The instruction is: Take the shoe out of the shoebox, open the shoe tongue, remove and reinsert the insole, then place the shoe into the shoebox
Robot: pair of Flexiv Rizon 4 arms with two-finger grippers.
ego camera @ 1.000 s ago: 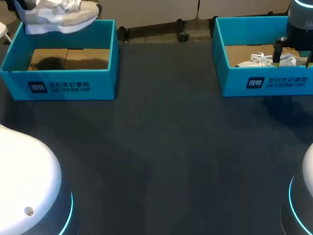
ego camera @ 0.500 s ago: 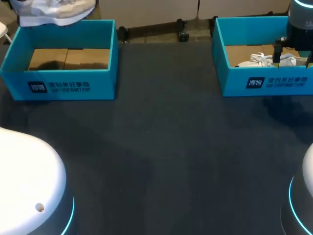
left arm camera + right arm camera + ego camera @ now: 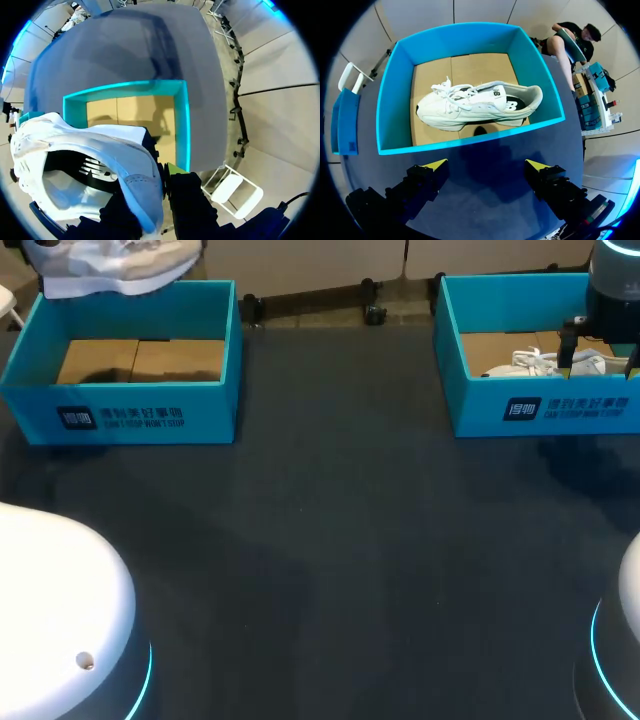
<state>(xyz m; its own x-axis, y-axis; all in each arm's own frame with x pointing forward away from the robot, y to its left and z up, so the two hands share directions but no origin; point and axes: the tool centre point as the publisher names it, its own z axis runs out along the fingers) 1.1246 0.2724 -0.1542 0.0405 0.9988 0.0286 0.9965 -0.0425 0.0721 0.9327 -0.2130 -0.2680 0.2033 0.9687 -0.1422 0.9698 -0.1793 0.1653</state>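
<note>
Left gripper [image 3: 161, 176] holds one shoe [image 3: 90, 145]; second shoe [image 3: 475, 105] occupies second shoebox [image 3: 470, 142].

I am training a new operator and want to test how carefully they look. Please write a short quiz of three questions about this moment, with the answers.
1. True or false: the left shoebox has a shoe lying in it.
2. What holds the lifted shoe? A) a person's hand B) the left gripper C) nothing, it rests on the table
3. Fill in the word: the right gripper, with the right shoebox and the second shoe ahead of it, is ____.

Key: 1 false, its cardboard floor is bare; 2 B; 3 open.
</note>
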